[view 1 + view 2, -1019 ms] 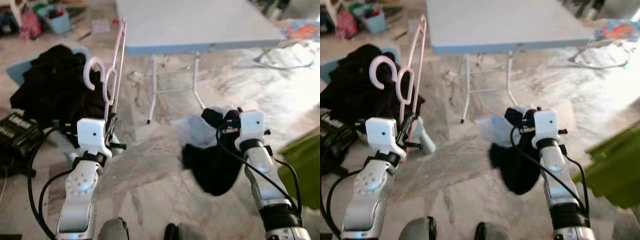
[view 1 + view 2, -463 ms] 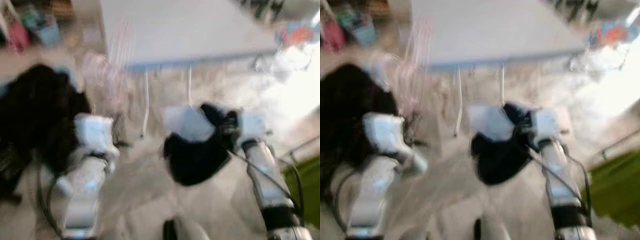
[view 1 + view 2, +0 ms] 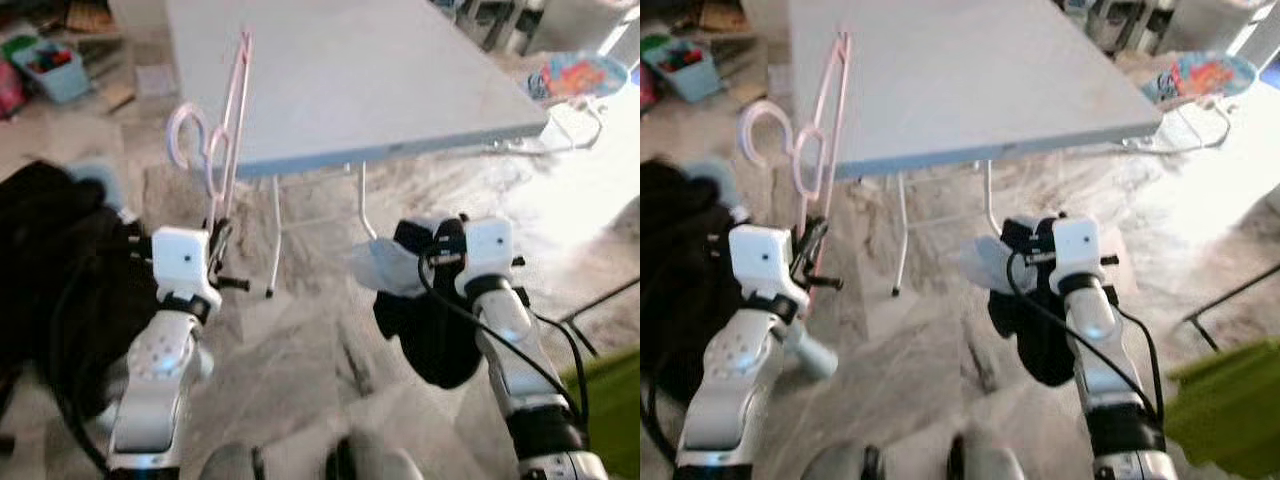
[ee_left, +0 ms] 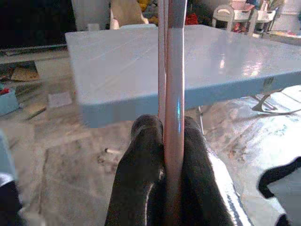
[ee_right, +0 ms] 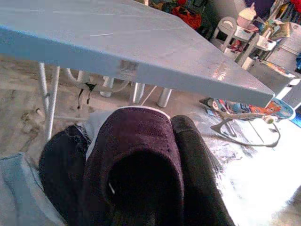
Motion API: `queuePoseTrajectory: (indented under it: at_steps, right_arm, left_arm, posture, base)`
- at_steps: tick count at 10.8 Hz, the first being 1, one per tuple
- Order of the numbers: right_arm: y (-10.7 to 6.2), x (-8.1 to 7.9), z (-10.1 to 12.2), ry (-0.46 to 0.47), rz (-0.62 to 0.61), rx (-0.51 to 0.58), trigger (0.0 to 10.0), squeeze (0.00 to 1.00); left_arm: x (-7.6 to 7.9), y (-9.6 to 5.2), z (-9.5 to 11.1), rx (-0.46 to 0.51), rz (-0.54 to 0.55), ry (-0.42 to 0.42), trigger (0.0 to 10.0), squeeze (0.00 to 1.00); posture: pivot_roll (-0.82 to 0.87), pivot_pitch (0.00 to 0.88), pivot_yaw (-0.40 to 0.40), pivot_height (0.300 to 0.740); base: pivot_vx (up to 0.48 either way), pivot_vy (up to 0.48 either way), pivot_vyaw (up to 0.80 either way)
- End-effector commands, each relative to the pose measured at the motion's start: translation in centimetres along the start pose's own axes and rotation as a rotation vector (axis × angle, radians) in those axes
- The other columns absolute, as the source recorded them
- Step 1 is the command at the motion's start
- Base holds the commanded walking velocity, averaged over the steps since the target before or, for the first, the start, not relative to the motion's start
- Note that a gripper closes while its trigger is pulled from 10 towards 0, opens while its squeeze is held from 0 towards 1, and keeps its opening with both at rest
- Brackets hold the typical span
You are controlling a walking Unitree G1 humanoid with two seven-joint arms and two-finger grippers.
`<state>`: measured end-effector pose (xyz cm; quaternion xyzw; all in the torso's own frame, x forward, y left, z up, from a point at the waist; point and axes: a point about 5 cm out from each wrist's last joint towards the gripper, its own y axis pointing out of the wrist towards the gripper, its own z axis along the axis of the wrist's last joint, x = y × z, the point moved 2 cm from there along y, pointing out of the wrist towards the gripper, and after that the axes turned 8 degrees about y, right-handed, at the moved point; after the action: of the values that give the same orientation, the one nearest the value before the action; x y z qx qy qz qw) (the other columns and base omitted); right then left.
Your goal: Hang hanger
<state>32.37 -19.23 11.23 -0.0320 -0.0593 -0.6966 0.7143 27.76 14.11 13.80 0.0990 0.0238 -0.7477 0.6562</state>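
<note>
Left jaws (image 3: 215, 245) stay clenched on the pink hanger (image 3: 222, 135), upright at ten o'clock, right jaws (image 3: 440, 258) on a dark garment (image 3: 430, 330); the tabletop (image 3: 340, 80) looms closer, so hanging remains undone.

Left arm (image 3: 160, 370) raised at lower left, jaws clamped tight, right arm (image 3: 520, 370) raised at lower right, jaws gripping

Lived-in home, prob. a family rm w/ small kids: pale blue folding counter (image 3: 340, 80) on marbled stone tile floor (image 3: 300, 340), colourful baby bouncer seat (image 3: 572, 78), light-blue plastic toy bin (image 3: 52, 68), heap of dark clothes (image 3: 50, 270).
</note>
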Motion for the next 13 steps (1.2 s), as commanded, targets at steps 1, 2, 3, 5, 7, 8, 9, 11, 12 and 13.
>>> queuePoseTrajectory:
  at_steps: [1,2,3,5,7,8,9,11,12,13]
  right_arm:
    - [0.4,0.5,0.8,0.000,-0.012,0.020,10.0,0.00]
    - [0.6,0.3,1.2,-0.002,-0.004,0.038,10.0,0.00]
    - [1.0,0.2,1.9,0.008,-0.001,0.064,10.0,0.00]
    - [2.2,0.3,3.6,0.022,0.020,0.123,10.0,0.00]
    - [3.2,0.5,5.3,0.036,0.022,0.178,10.0,0.00]
    - [3.6,0.5,6.1,0.059,0.013,0.207,10.0,0.00]
    - [4.0,-0.1,7.5,0.085,0.026,0.261,10.0,0.00]
    - [4.9,-1.8,9.9,0.147,0.048,0.329,10.0,0.00]
    - [5.0,-2.0,10.1,0.166,0.053,0.335,10.0,0.00]
    - [5.7,-2.3,11.0,0.217,0.066,0.353,10.0,0.00]
  left_arm:
    - [0.3,0.2,0.2,0.004,-0.006,-0.006,10.0,0.00]
    - [0.4,0.2,0.3,0.010,-0.006,0.001,10.0,0.00]
    - [0.4,0.5,0.6,0.018,-0.001,-0.004,10.0,0.00]
    - [0.1,0.8,1.2,0.035,0.026,-0.004,10.0,0.00]
    - [-0.4,0.9,1.4,0.039,0.074,0.006,10.0,0.00]
    - [-0.5,1.0,1.4,0.042,0.071,0.018,10.0,0.00]
    - [-0.6,1.0,1.4,0.041,0.079,0.018,10.0,0.00]
    - [-0.6,1.5,1.7,0.050,0.092,0.013,10.0,0.00]
    - [-0.6,1.5,1.8,0.049,0.096,0.015,10.0,0.00]
    - [-1.0,1.4,1.6,0.038,0.146,0.046,10.0,0.00]
  posture:
    - [0.00,0.128,-0.066,0.740]
    - [0.00,0.117,-0.064,0.740]
    - [0.00,0.117,-0.065,0.740]
    - [0.01,0.121,-0.067,0.740]
    - [0.01,0.120,-0.066,0.740]
    - [0.01,0.120,-0.066,0.740]
    - [0.02,0.118,-0.054,0.740]
    - [0.02,0.119,-0.055,0.740]
    - [0.02,0.123,-0.057,0.740]
    - [0.02,0.122,-0.058,0.740]
  base:
    - [0.371,-0.300,0.00]
    - [0.375,-0.296,0.00]
    - [0.398,-0.266,0.00]
    - [0.446,-0.122,0.00]
    - [0.476,0.000,0.00]
    - [0.469,0.000,0.00]
    - [0.472,0.000,0.00]
    - [0.469,0.000,0.00]
    - [0.469,0.000,0.00]
    - [0.000,0.000,0.00]
